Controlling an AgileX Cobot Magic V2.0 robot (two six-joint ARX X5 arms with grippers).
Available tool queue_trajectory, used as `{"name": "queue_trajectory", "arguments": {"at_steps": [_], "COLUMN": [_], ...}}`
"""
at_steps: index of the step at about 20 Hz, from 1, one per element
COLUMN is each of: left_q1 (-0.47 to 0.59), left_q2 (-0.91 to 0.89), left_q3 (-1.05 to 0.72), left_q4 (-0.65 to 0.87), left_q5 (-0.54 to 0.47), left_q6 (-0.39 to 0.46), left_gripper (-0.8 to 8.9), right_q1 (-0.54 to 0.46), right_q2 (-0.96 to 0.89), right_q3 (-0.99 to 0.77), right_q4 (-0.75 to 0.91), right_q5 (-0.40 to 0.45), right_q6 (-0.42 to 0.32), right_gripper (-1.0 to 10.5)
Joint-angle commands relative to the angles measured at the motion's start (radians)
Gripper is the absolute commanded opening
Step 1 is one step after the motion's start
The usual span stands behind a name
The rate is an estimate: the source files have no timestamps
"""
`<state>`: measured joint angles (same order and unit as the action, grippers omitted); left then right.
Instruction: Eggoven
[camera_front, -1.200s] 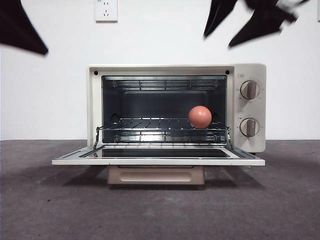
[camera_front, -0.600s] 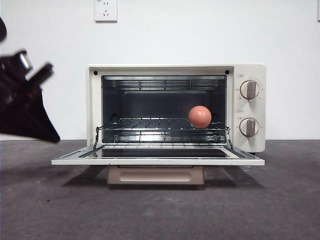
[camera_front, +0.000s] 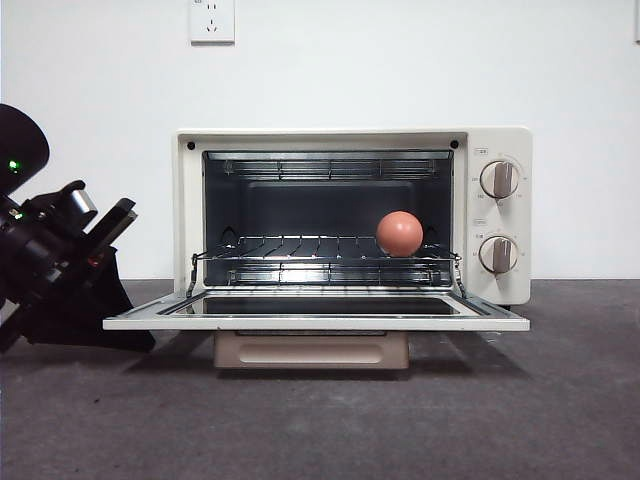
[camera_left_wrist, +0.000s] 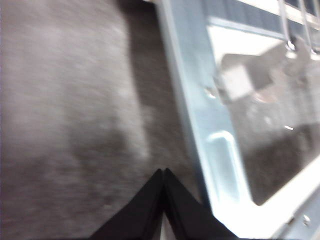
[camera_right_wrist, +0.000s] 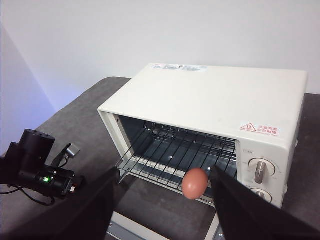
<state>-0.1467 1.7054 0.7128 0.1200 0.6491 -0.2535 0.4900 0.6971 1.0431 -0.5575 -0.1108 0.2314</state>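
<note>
The reddish-brown egg (camera_front: 400, 233) lies on the wire rack (camera_front: 300, 247), toward the right side, inside the cream toaster oven (camera_front: 186, 200). The oven door (camera_front: 315, 322) hangs fully open and flat. My left gripper (camera_front: 125, 335) is shut and empty, low over the table just left of the door's left edge (camera_left_wrist: 200, 110); its jaws (camera_left_wrist: 163, 175) meet in a point. My right gripper (camera_right_wrist: 164, 170) is open and empty, high above and in front of the oven (camera_right_wrist: 215, 95), looking down at the egg (camera_right_wrist: 194, 183). It is out of the front view.
The oven's two knobs (camera_front: 499, 180) are on its right panel. A wall socket (camera_front: 212, 20) sits on the white wall behind. The left arm's body (camera_right_wrist: 40, 170) rests low on the dark table (camera_front: 320, 420) to the oven's left.
The right arm has lifted out of the front view at the top. The left arm has come down at the left to table height beside the open door. The egg has not moved.
</note>
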Motion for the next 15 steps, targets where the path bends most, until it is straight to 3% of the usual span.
{"name": "queue_trajectory", "arguments": {"at_steps": [1, 5, 9, 15], "left_q1": [-0.012, -0.002, 0.031, 0.053], "left_q2": [0.021, 0.021, 0.021, 0.021], "left_q3": [0.006, 0.006, 0.006, 0.026], "left_q4": [0.021, 0.09, 0.277, 0.671], "left_q5": [0.028, 0.15, 0.241, 0.213], "left_q6": [-0.013, -0.075, -0.239, -0.503], "left_gripper": [0.06, 0.06, 0.06, 0.06], "right_q1": [0.006, 0.006, 0.006, 0.006], "right_q2": [0.007, 0.007, 0.007, 0.007], "right_q3": [0.019, 0.019, 0.019, 0.019], "right_q4": [0.009, 0.009, 0.001, -0.026], "right_q5": [-0.001, 0.006, 0.006, 0.006], "right_q6": [-0.01, -0.01, -0.009, -0.006], "right_gripper": [2.9, 2.9, 2.9, 2.9]}}
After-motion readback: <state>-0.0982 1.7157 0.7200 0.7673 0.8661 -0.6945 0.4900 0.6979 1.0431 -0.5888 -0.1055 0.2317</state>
